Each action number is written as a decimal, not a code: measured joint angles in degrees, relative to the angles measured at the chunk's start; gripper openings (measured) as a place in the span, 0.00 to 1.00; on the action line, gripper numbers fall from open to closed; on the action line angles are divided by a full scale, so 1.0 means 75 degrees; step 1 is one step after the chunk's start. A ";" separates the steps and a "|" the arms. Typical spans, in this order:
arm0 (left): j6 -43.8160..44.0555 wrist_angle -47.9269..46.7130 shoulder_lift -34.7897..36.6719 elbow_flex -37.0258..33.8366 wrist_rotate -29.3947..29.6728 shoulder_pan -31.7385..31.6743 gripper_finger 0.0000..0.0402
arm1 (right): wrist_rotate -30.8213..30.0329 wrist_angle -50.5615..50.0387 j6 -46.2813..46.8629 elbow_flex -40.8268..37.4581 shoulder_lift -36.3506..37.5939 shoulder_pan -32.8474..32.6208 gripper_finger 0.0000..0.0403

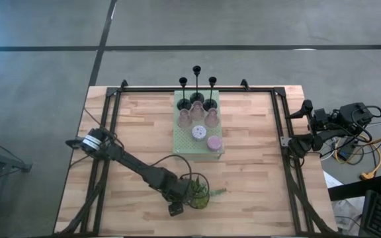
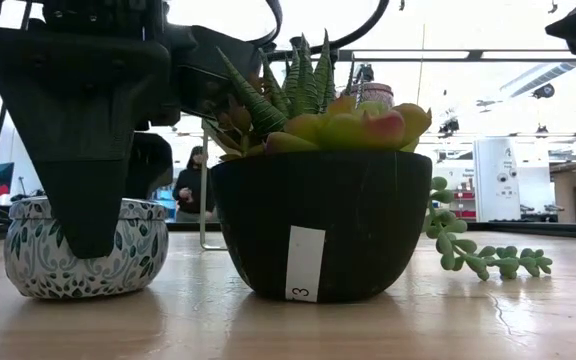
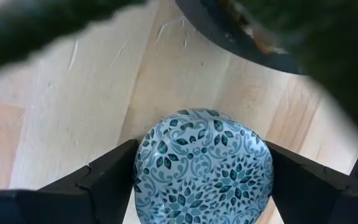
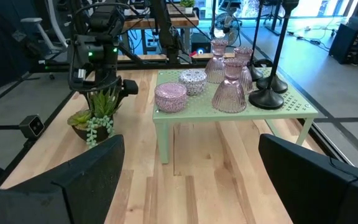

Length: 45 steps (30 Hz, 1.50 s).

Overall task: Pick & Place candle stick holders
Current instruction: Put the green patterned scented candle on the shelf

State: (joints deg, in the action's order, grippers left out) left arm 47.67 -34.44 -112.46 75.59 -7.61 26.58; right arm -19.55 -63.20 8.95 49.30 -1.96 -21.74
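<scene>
Blue-patterned round cup (image 3: 202, 167) on the counter (image 3: 73, 112) beside the potted succulent (image 2: 320, 200), between the parted left fingers (image 3: 104, 177), whether touching unclear. Right gripper (image 4: 188, 177) idle at the counter's right edge, fingers apart.

The left arm stretches diagonally to the high view's lower centre, its left gripper (image 3: 201, 180) lowered with fingers spread wide (one on each side). The right arm sits folded at the right edge, right gripper (image 4: 188, 171) open.
</scene>
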 joint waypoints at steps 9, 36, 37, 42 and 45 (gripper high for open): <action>-0.0362 -0.0053 0.0109 -0.0020 -0.0375 -0.0340 0.79 | 0.0000 0.0000 0.0000 -0.0003 0.0000 0.0003 0.91; -0.0791 -0.2916 0.1023 0.1835 -0.0452 -0.0783 0.77 | 0.0003 0.0000 0.0000 -0.0001 0.0000 0.0002 0.91; -0.0832 -0.3138 0.1023 0.1999 -0.0383 -0.0807 0.77 | 0.0000 0.0000 0.0000 -0.0003 0.0002 0.0003 0.91; -0.0953 -0.3811 0.1029 0.2681 -0.0245 -0.1081 0.77 | 0.0002 0.0000 0.0000 -0.0003 0.0000 0.0002 0.91; -0.0950 -0.3992 0.1029 0.3014 -0.0165 -0.1318 0.77 | 0.0000 0.0000 0.0001 -0.0002 0.0000 0.0003 0.91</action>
State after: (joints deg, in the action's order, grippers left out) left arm 40.54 -64.38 -104.75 98.20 -8.85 16.69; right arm -19.55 -63.20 8.96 49.28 -1.96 -21.71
